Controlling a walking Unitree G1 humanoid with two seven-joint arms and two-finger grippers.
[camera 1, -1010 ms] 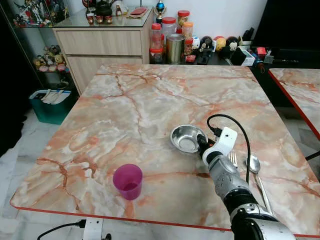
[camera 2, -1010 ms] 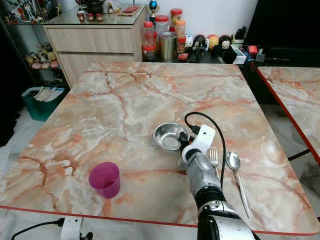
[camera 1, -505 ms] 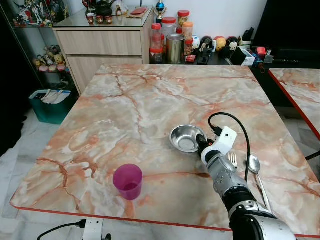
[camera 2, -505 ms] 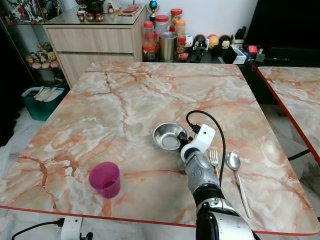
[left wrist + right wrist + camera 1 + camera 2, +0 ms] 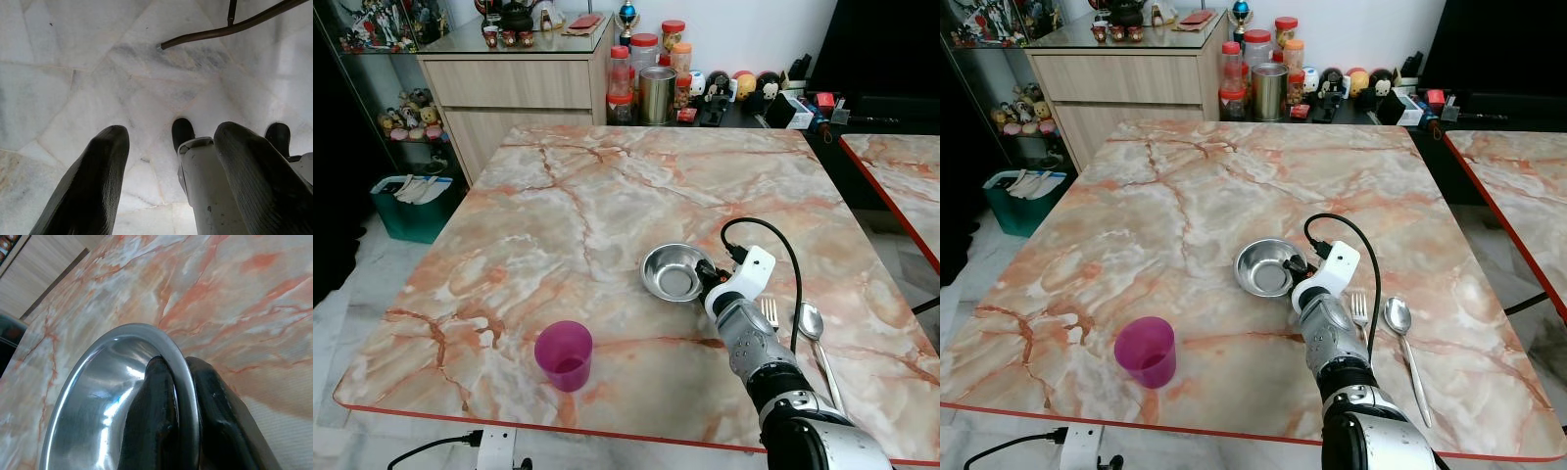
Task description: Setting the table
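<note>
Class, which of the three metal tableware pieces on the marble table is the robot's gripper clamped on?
The steel bowl: the right gripper pinches its rim; fork and spoon lie untouched.

The left pincer [image 5: 168, 147] hangs over a pale marble floor [image 5: 88, 73], its two black fingers [image 5: 90, 188] spread apart with a wide gap between them. Beyond that gap stands a white post [image 5: 208, 196] with two dark rounded feet [image 5: 182, 133] at its far side. Farther off across the floor runs a thin dark metal bar [image 5: 220, 32].
</note>
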